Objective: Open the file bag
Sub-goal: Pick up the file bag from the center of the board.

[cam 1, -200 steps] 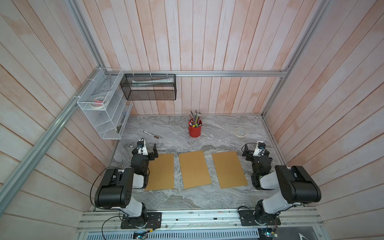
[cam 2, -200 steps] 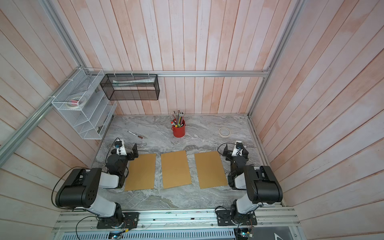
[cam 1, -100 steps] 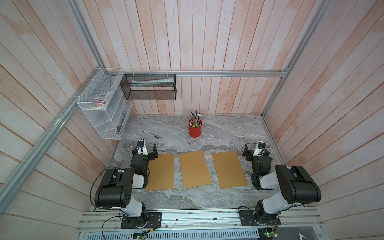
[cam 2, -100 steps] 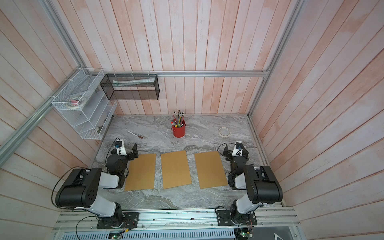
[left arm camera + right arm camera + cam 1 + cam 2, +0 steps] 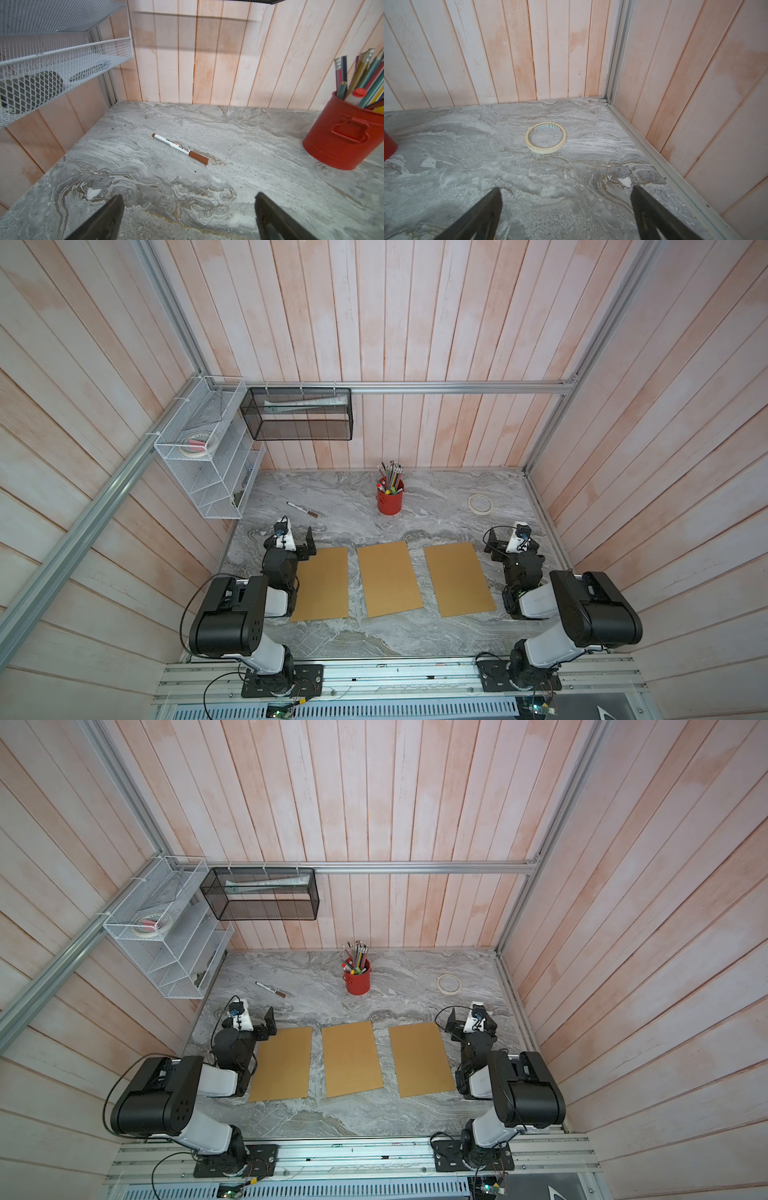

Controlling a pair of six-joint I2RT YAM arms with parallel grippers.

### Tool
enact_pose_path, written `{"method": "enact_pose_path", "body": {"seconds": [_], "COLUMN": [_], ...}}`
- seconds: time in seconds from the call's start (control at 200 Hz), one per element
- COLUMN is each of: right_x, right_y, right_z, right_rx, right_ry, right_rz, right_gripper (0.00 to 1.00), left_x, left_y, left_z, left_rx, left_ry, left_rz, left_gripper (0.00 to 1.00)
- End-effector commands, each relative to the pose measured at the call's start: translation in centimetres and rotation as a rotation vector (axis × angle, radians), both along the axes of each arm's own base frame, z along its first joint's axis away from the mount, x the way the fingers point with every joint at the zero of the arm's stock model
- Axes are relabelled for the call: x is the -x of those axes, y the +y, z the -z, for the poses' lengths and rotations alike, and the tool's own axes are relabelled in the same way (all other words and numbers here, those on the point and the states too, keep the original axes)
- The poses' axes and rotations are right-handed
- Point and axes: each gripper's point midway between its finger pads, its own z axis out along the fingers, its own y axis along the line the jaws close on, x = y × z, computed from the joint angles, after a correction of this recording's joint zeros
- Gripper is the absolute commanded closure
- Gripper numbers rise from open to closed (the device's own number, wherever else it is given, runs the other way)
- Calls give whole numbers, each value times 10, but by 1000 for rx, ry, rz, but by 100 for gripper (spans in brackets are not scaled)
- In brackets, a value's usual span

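left gripper [image 5: 188, 197]: jaws spread wide, nothing between them, low over bare marble, facing the back wall
right gripper [image 5: 565, 190]: jaws also wide apart, empty, low over the marble near the right wall
left arm: folded low on the left side of the table, wrist just beside the far left corner of the left file bag [image 5: 322, 583], forearm over that bag's left edge in both top views
right arm: folded low on the right side, wrist near the far right corner of the right file bag [image 5: 459, 578], a strip of table between them
file bags: three brown ones, flat on the table [image 5: 374, 639] in a row between the arms, none touched; middle file bag [image 5: 388, 578] tilted a bit, gaps between all three; which end opens, cannot tell
marker [image 5: 179, 148]: white body, brown cap, lying ahead of the left gripper, well apart
tape roll [image 5: 545, 137]: flat on the marble ahead of the right gripper, near the back right corner
red cup [image 5: 390, 502]: upright near the back wall, full of pencils
white mesh rack [image 5: 199, 456]: on the left wall
black mesh basket [image 5: 299, 414]: hung on the back rail
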Motion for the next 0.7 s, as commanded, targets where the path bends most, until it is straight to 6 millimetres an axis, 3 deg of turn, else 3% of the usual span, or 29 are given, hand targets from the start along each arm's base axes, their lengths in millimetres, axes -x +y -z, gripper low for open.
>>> {"method": "enact_pose_path", "body": {"seconds": [0.0,0.28,0.405,0.52,0.56,0.635,0.695], "right_x": [-4,-4,-9,-26,-30,-31,-30], "right_y": [0,0,-6,-16,-19,-31,-22], "right_z": [-5,-5,-12,-29,-36,-40,-34], "right_rx": [-5,-5,-18,-62,-103,-246,-299], "right_ry": [-15,-16,-5,91,120,180,247], "right_rz": [-2,-5,26,90,114,208,141], "right_gripper": [2,2,2,2,2,2,2], "left_x": [-2,-1,-5,-6,-3,2,3], "left_y": [1,4,9,11,15,21,14], "left_z": [-5,-9,-31,-69,-78,-80,-77], "left_rx": [-2,4,18,41,129,262,299], "left_ry": [-18,-24,1,-5,-11,5,40], "left_rz": [-11,-29,-51,-63,-95,-126,-75], "left_gripper": [0,0,0,0,0,0,0]}}
